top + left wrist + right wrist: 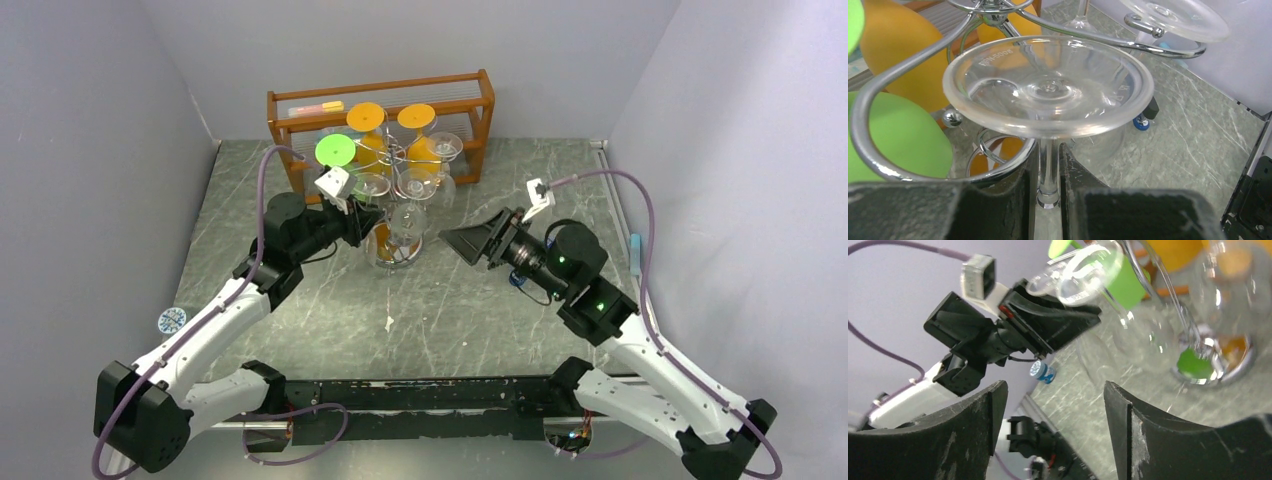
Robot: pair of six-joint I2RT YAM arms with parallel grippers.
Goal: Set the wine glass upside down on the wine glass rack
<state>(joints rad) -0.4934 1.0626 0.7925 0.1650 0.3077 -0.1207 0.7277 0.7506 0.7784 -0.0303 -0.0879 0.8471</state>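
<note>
Green marble tabletop stretches open from the arm bases to the stand. Right gripper hangs just right of it, jaws spread on nothing. Left gripper clamps the stem of the inverted wine glass, foot uppermost above a curled arm of the wine glass rack. Behind, hung glasses crowd toward the wooden shelf at the back wall.

Soft, even light fills the overhead view, leaving only faint shadows on the grey-green marbled desk. From the left wrist, the clear wine glass is crisp, its rim glinting white, while the black left hand at 6 o'clock is out of focus. The right wrist view smears toward 1 o'clock, and the silver wire wine glass rack glares at 3 o'clock.
</note>
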